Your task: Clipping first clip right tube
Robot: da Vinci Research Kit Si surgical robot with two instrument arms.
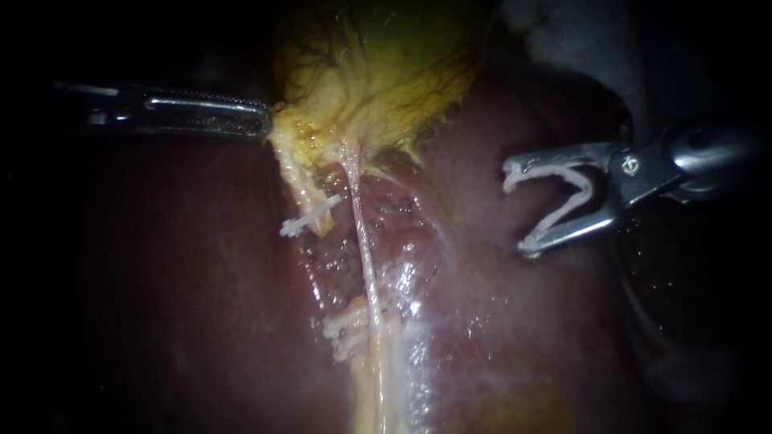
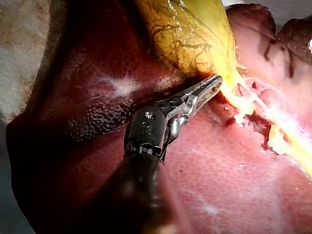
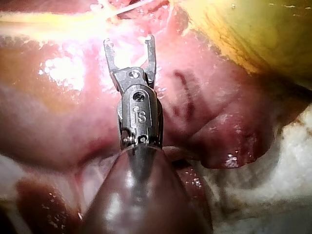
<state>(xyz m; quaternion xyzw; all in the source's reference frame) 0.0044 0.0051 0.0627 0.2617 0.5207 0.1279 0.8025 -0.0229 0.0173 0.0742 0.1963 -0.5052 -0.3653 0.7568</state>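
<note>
The yellow gallbladder (image 1: 378,72) lies on the dark red liver (image 1: 161,305). Below it run two tubes. The left tube (image 1: 293,173) carries a white clip (image 1: 310,215) across it. The thin, pale right tube (image 1: 363,241) is bare along its middle. My left instrument (image 1: 265,120) holds the gallbladder's edge with its jaws shut on it, as the left wrist view also shows (image 2: 214,84). My right instrument (image 1: 516,210) hangs well to the right of the right tube, jaws wide apart, with a white V-shaped clip (image 1: 567,201) seated between them, touching no tissue.
Whitish lumps (image 1: 346,325) sit low where the tubes run together; I cannot tell what they are. Raw, wet liver bed (image 1: 402,241) lies between the right tube and my right instrument. In the right wrist view the right instrument (image 3: 129,44) hovers over glistening liver (image 3: 204,97).
</note>
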